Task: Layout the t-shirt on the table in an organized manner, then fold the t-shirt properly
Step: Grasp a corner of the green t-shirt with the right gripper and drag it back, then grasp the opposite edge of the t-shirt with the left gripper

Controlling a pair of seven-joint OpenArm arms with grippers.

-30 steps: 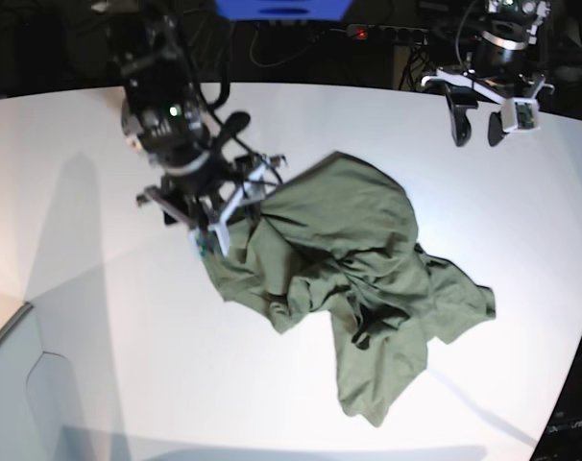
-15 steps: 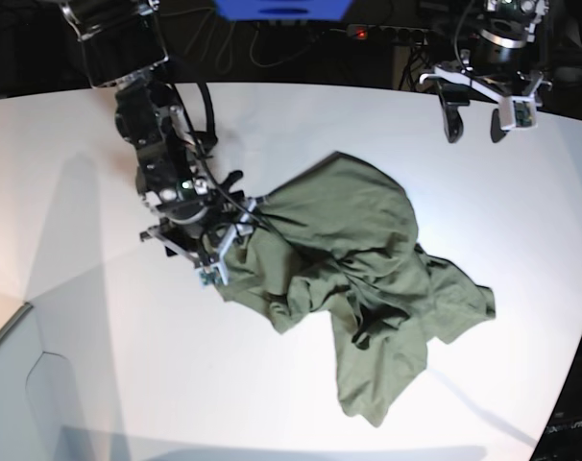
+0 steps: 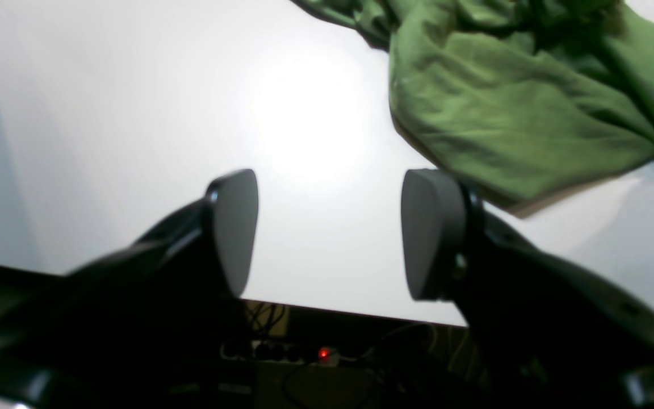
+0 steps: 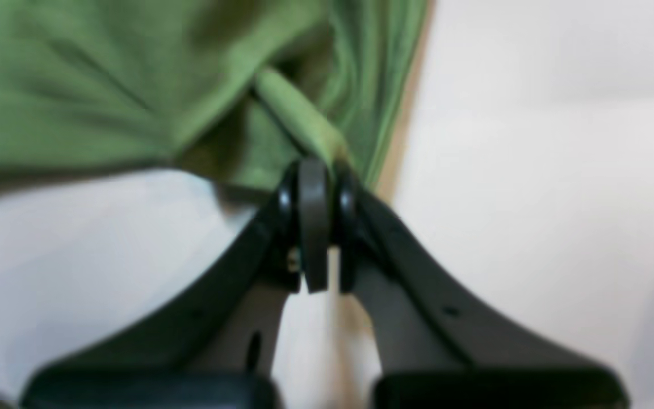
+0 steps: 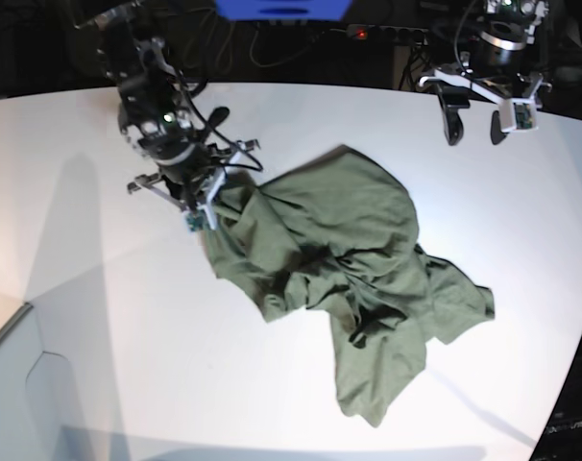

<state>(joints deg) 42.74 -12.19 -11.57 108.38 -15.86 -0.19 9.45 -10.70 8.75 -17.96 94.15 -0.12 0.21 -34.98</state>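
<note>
Right claw newly clamped on crumpled t-shirt, low over the table.

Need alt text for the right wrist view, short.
Close up, the right gripper is shut on a bunched fold of the green t-shirt, its dark fingers pressed together. The rest of the shirt fills the upper left, with the white table to the right.

It looked like a robot lab: a white bench, dark cables and a power strip behind.
</note>
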